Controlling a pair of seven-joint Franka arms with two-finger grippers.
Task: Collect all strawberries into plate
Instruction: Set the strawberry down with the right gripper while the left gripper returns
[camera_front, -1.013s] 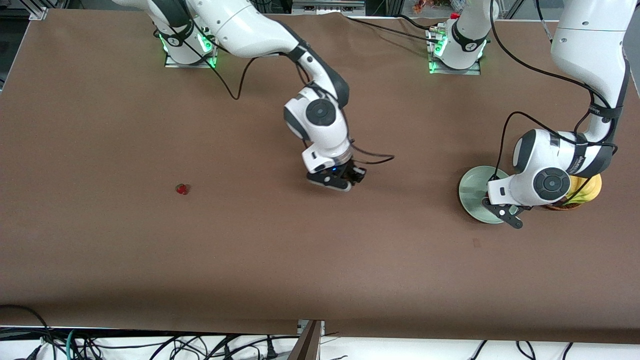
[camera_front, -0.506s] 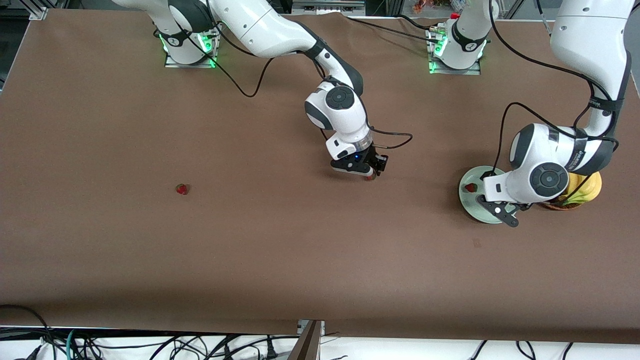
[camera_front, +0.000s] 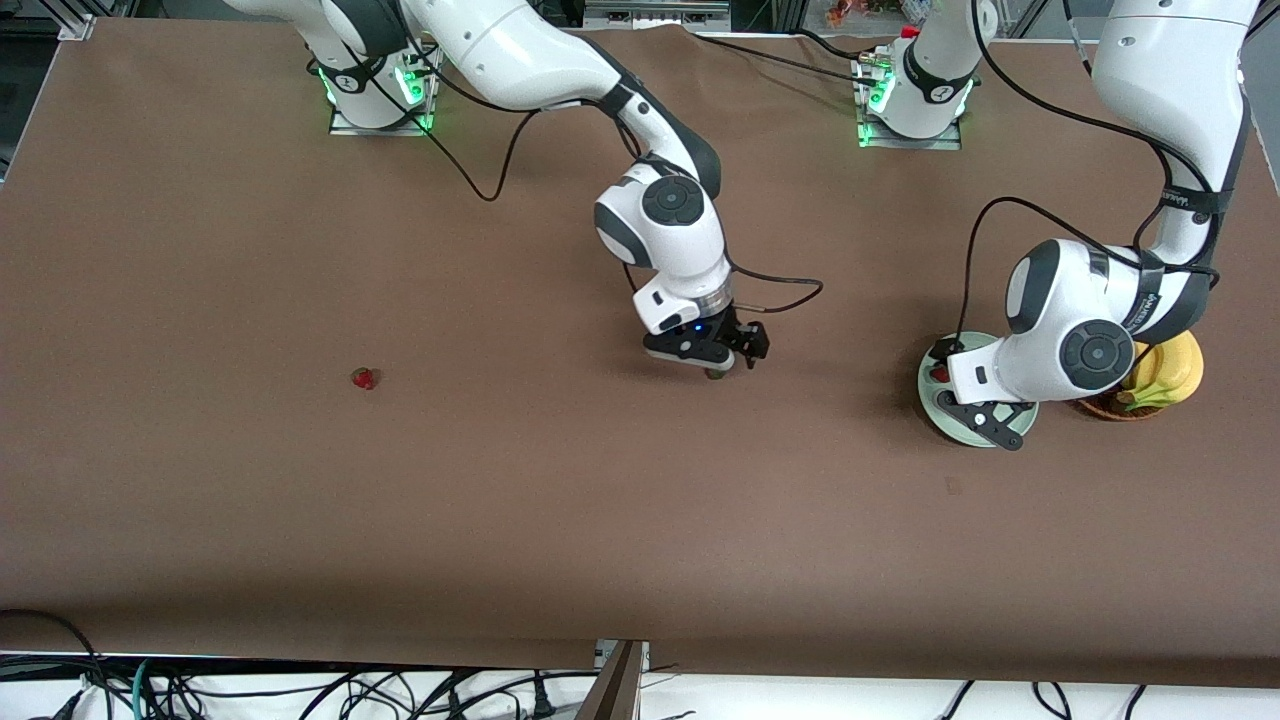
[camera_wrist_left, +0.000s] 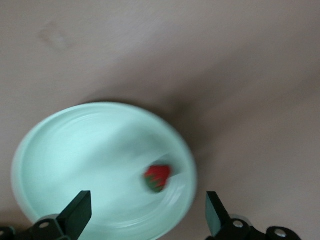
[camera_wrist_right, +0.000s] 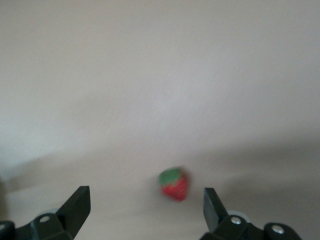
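Observation:
The mint-green plate lies toward the left arm's end of the table. One strawberry lies on it and also shows in the left wrist view near the plate's rim. My left gripper hangs open and empty over the plate. My right gripper is open, low over the table's middle, above a second strawberry. In the right wrist view that strawberry lies on the table between the spread fingers of the right gripper. A third strawberry lies alone toward the right arm's end.
A brown wicker basket with yellow bananas stands beside the plate, partly hidden by the left arm. Cables trail from both wrists. The brown table top is bare around the strawberries.
My right gripper swung toward the left arm's end, then came back a little and let go of the middle strawberry. My left arm shifted over the plate and put the strawberry on it.

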